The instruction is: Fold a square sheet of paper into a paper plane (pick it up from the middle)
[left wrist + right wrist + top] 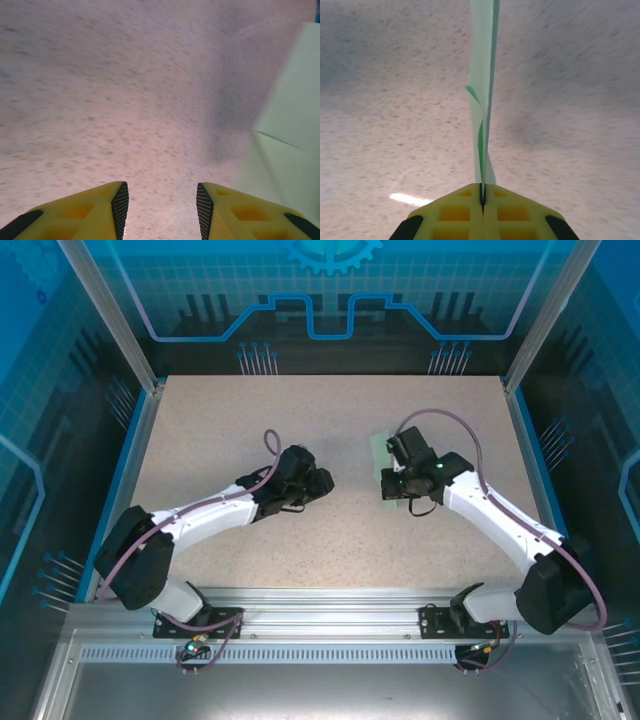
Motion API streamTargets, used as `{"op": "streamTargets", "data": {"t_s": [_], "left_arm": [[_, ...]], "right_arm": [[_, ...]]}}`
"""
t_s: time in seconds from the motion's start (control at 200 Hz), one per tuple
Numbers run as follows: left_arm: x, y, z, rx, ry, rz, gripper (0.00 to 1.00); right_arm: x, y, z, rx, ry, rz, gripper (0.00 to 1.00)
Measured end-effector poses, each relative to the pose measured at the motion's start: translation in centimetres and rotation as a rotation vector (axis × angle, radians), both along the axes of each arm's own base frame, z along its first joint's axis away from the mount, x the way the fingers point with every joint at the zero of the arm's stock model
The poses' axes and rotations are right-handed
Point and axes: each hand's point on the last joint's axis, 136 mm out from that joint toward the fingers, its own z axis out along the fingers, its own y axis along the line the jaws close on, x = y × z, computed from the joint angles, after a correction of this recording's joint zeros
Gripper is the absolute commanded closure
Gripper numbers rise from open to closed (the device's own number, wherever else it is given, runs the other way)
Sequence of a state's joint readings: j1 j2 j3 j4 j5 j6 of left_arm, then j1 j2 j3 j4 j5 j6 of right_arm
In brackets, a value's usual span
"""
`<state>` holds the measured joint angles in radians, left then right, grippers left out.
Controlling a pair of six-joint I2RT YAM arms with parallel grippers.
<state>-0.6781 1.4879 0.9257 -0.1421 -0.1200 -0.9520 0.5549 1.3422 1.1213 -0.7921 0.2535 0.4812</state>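
The sheet of paper [482, 75] is pale mint green and folded into several layers. It stands on edge above the table, running straight away from my right gripper [482, 192], which is shut on its near end. From above, the paper [378, 452] pokes out beyond the right gripper [388, 478] near the table's middle. I cannot tell whether it has the paper plane's shape. My left gripper [162, 200] is open low over bare tabletop with nothing between its pads [120, 205]. The creased paper [295, 125] lies just to its right, not touching. From above, the left gripper [322, 483] faces the right one.
The speckled beige table [250, 430] is bordered by blue rails on the left and right, and by dark walls [140, 430] with blue patterns on the left, right and back. A metal mounting rail [330, 605] with both arm bases runs along the near edge.
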Motion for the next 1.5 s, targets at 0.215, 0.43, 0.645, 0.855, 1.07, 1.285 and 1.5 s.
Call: {"op": "streamTargets", "data": {"t_s": [0.215, 0.43, 0.645, 0.855, 1.07, 1.285, 1.5], "left_arm": [[-1.3, 5.0, -0.5, 0.080, -0.011, 0.178, 0.51], [-2.8, 9.5, 1.1, 0.110, -0.062, 0.351, 0.46], [-4.5, 13.2, 1.5, 0.153, -0.089, 0.452, 0.44], [-5.0, 14.0, 2.1, 0.148, -0.107, 0.464, 0.35], [-4.2, 10.5, 1.1, 0.112, -0.083, 0.306, 0.40], [-3.1, 2.5, -4.1, 0.036, 0.112, 0.024, 0.61], [-3.2, -2.7, -6.8, -0.013, 0.246, -0.106, 0.57]], "right_arm": [[-1.5, -1.3, -1.2, -0.421, 0.036, 0.037, 0.97], [-2.0, 4.0, -6.7, -0.581, 0.159, 0.160, 0.89], [-3.6, 12.3, -12.2, -0.468, 0.277, 0.278, 0.75], [-4.8, 16.1, -11.8, -0.202, 0.315, 0.332, 0.45], [-3.0, 11.7, -7.2, 0.160, 0.273, 0.217, 0.47], [-0.6, 5.9, -8.2, 0.360, 0.282, 0.050, 0.64], [-1.6, 5.0, -10.1, 0.443, 0.340, 0.033, 0.64]]}}
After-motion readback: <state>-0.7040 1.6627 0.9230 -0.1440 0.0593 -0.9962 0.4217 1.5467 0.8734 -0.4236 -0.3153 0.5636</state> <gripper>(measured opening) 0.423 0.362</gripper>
